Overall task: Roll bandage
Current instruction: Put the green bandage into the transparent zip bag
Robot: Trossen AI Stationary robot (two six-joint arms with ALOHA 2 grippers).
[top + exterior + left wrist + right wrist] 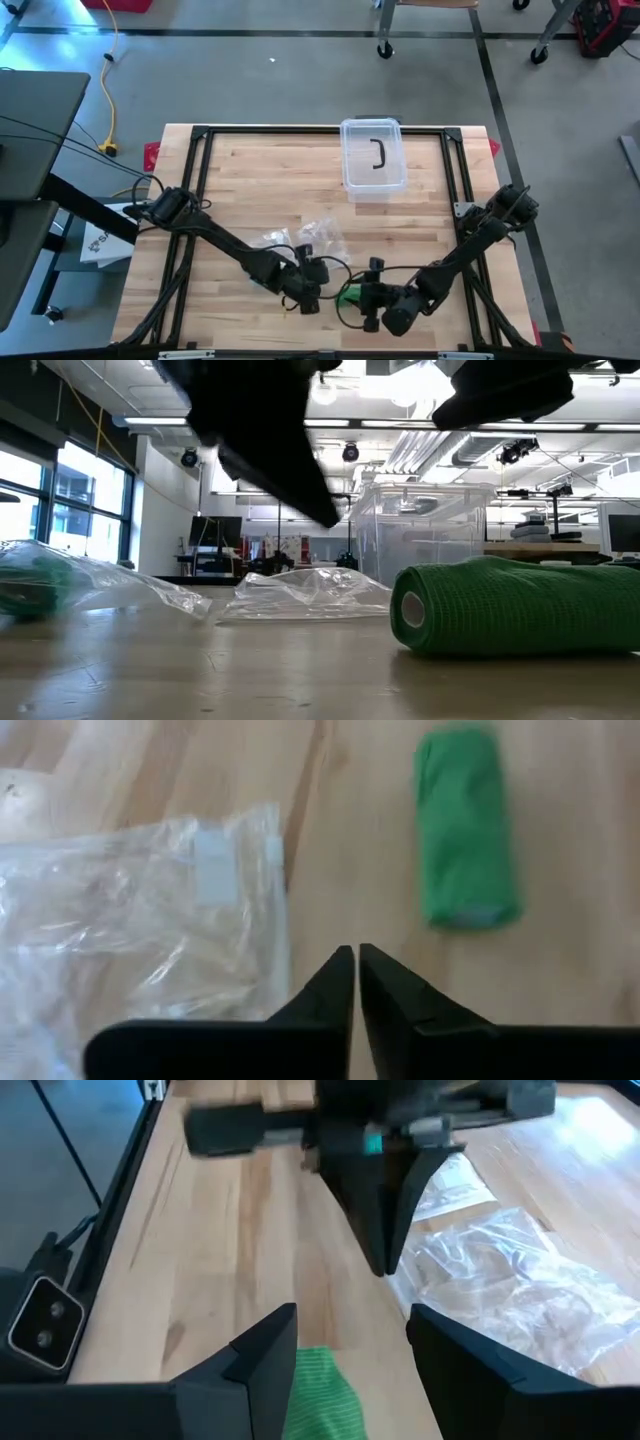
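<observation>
Bandage (pixel 349 295), a green roll, lay on its side at the near edge of the table (pixel 260 190), about six o'clock on the board, between the two grippers and gripped by neither. Just at its nine o'clock hung the left gripper (pixel 356 970), its fingers pressed together on nothing and their tips clear of the wood. At the roll's three o'clock the right gripper (pixel 350 1342) stood half open and empty, with the green end showing between its fingers.

Judging by this, the step in hand was to get a first hold on the roll. That would go best if the half-open right claw straddled the roll squarely across its width and closed gently, since the soft mesh would squash, while the left reopened before it tried to pinch a loose end.

Toward eleven o'clock from the roll lay crumpled plastic bags (pixel 305 236). Farther off, at twelve o'clock, stood a clear plastic box (pixel 374 158) holding a dark curved piece.

Only the table-level view showed the hollow core (pixel 412 610) at the roll's end and a second green bundle inside a bag (pixel 40 585). The overhead view alone showed how the arms flanked the roll.
</observation>
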